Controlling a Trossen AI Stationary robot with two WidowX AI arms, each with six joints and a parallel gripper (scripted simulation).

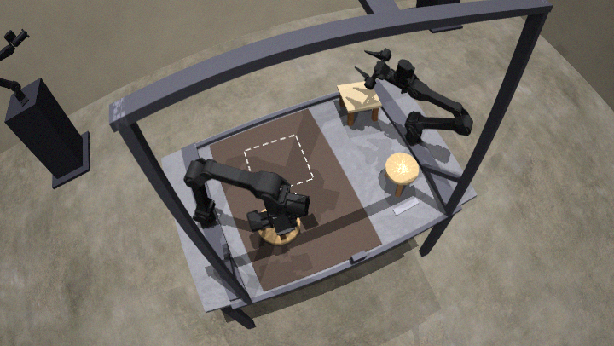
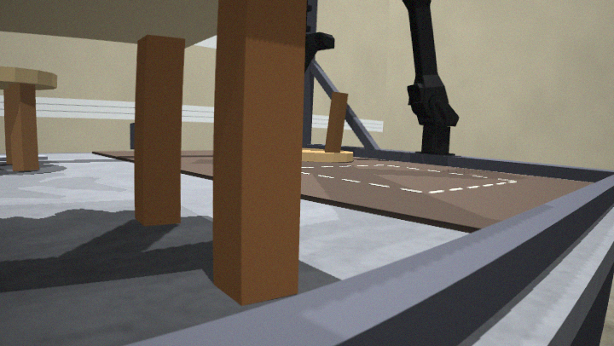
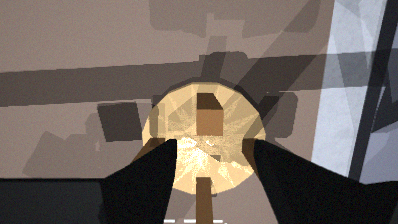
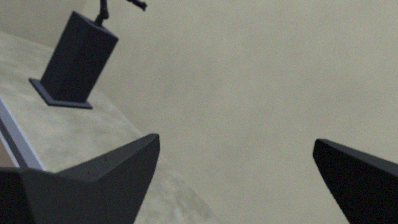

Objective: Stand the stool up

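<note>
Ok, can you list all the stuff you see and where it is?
upside-down stool: one, light wood, on the brown mat
brown mat: one, on the table
dashed rectangle: one, white, on the mat
round stool: one, light wood, standing off the mat
square stool: one, light top, brown legs, by the table's edge
left gripper: one, black, over the upside-down stool
right gripper: one, black, open, near the square stool
</note>
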